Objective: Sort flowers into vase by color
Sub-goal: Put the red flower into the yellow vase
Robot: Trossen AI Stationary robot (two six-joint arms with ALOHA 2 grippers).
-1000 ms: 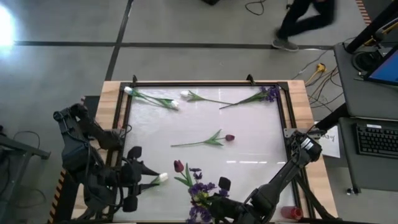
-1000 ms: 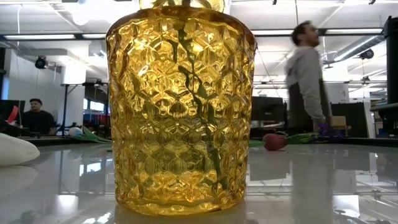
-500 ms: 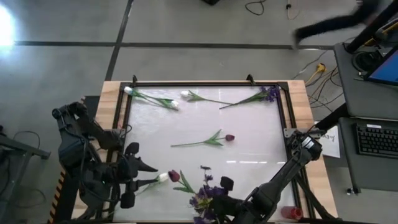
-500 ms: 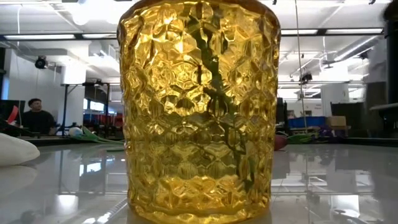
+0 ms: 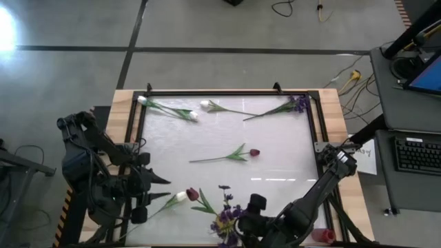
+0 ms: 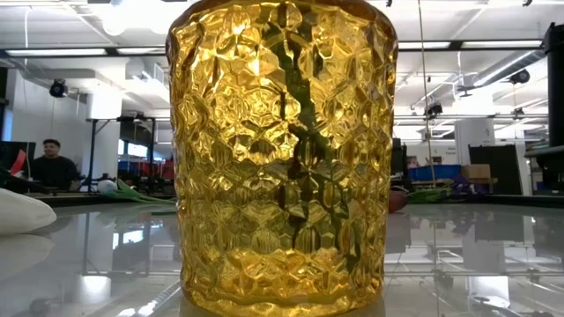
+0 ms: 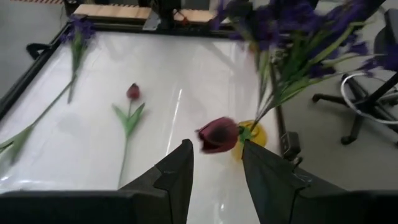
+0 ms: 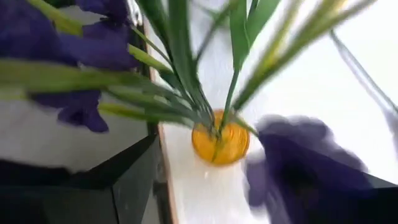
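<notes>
A faceted yellow vase [image 6: 282, 158] stands near the table's front edge and holds purple blossom sprigs [image 5: 227, 219] and a dark red tulip [image 7: 217, 134] that leans out toward the left. My right gripper [image 5: 248, 213] hovers open just right of the bunch, above the vase [image 8: 221, 143]. My left gripper [image 7: 217, 162] is open left of the vase, nothing between its fingers. A white tulip [image 5: 180, 197] lies on the table beside it. More flowers lie flat: a red tulip [image 5: 253, 152] at the centre, white tulips [image 5: 169, 109] and a purple sprig [image 5: 298, 105] along the far edge.
A black frame [image 5: 227, 92] rims the white tabletop, with wooden borders outside it. A small red object [image 5: 319, 235] sits at the near right corner. Bare tabletop lies between the centre tulip and the far row. A person [image 6: 53, 163] sits in the room beyond.
My right gripper has opened and let go of the purple sprigs, and still hovers by the vase. The vase has shifted sideways and stands upright. The red tulip has swung toward the near left, beside the white bud.
</notes>
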